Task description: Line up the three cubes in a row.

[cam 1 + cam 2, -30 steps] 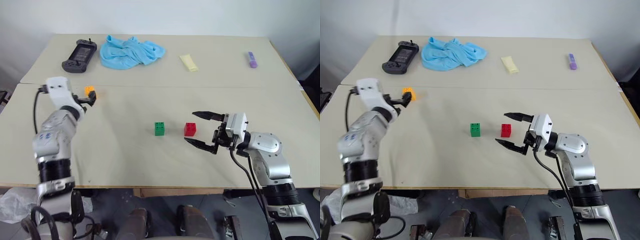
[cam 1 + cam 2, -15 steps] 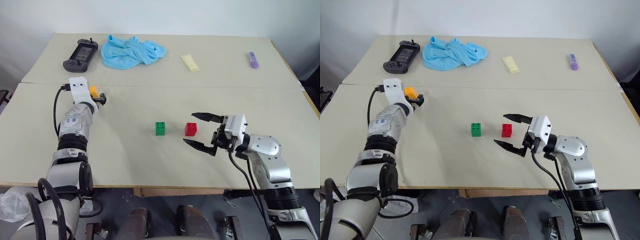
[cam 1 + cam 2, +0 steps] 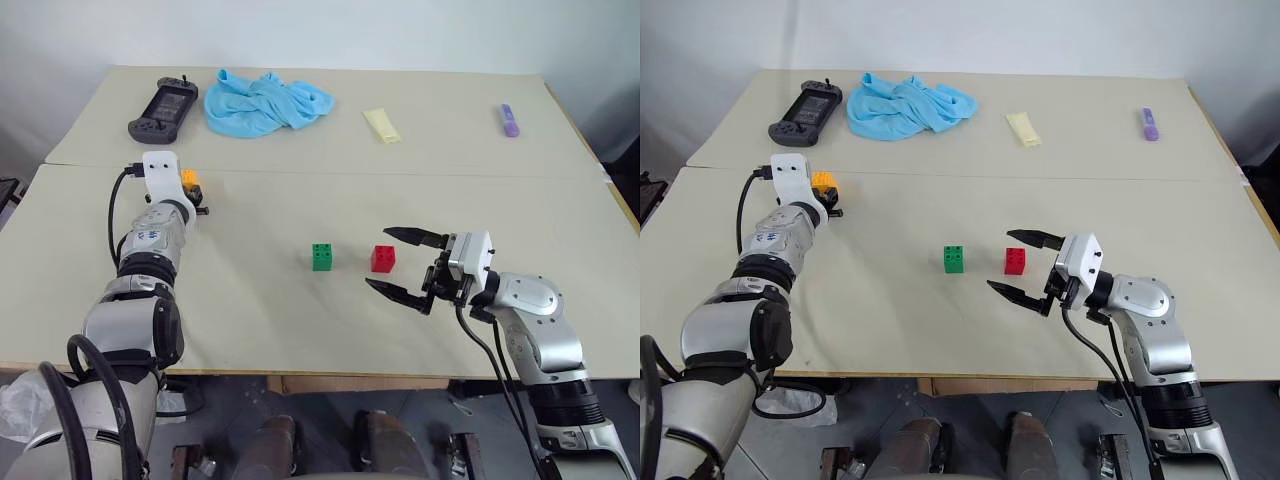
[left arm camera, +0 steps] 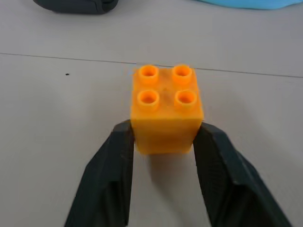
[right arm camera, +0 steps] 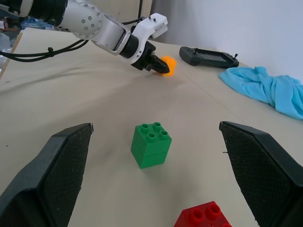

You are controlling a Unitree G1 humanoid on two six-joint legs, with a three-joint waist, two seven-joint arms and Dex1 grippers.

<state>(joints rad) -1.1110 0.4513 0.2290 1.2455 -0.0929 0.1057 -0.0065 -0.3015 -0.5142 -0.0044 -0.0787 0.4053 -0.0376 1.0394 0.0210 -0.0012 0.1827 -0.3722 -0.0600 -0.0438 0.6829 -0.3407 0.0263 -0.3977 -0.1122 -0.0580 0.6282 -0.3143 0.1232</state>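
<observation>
Orange-yellow cube (image 4: 166,109) pinched between my left gripper (image 3: 197,196) fingers, upper left of frame; green cube (image 3: 322,257) and red cube (image 3: 382,259) sit centre, well right of it. Right gripper (image 3: 405,265) fingers wide, just beside red.

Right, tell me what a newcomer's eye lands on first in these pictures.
The left gripper, at the table's left side, shut on the small orange-yellow studded plastic block. Next, the green studded plastic block and the red studded plastic block, side by side mid-table, just ahead of the open right gripper. At the far edge lies a crumpled light-blue cloth.
</observation>
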